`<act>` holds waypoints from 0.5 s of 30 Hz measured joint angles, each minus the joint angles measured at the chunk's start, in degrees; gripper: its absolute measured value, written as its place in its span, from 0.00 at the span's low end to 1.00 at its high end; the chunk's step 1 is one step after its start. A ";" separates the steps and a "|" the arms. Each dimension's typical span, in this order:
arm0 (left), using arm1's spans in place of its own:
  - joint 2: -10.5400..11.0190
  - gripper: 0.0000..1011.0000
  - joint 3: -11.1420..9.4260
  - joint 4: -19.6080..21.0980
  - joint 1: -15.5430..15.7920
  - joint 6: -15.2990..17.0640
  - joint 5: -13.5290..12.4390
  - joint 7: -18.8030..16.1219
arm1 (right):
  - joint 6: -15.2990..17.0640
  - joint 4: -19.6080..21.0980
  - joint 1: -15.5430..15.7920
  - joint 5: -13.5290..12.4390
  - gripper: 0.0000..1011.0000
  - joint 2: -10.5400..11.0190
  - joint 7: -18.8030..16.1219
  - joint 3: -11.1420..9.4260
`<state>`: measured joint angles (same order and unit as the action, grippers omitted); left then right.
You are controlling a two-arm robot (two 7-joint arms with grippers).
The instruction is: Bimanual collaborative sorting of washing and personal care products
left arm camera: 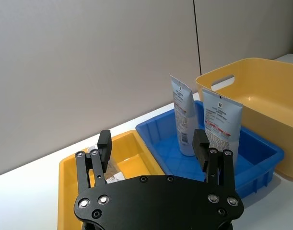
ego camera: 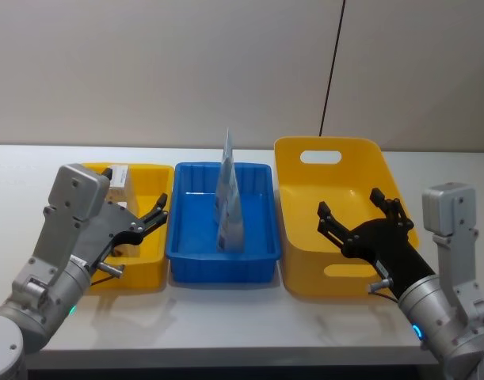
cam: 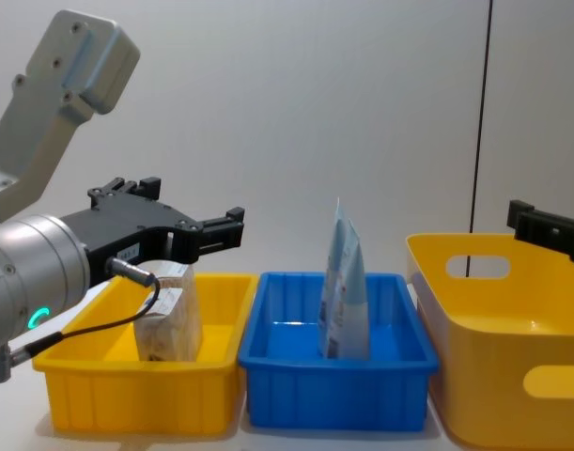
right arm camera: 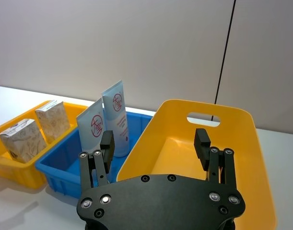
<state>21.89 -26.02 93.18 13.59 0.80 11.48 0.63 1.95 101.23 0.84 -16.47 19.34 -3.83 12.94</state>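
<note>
left gripper (ego camera: 153, 215) hovering over yellow tray (ego camera: 135, 273), fingers apart, carrying nothing | right gripper (ego camera: 350, 204) hanging over basket (ego camera: 305, 277), fingers apart, empty | packs (right arm camera: 22, 140) sitting in yellow tray, pouches (ego camera: 228, 202) standing on end in blue tray (ego camera: 222, 257) | risk: a finger sweeping past is likely toppling the tall pouches

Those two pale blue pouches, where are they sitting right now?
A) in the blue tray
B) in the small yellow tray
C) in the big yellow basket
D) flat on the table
A: both light-blue pouches stand upright inside the blue tray, which sits between the yellow tray and the basket.
</note>
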 joint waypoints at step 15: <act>0.00 0.99 0.00 0.00 0.00 0.00 0.00 0.00 | 0.00 0.00 0.00 0.00 0.99 0.00 0.00 0.00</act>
<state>21.90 -26.02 93.17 13.59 0.80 11.48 0.63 1.95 101.23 0.84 -16.46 19.33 -3.83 12.94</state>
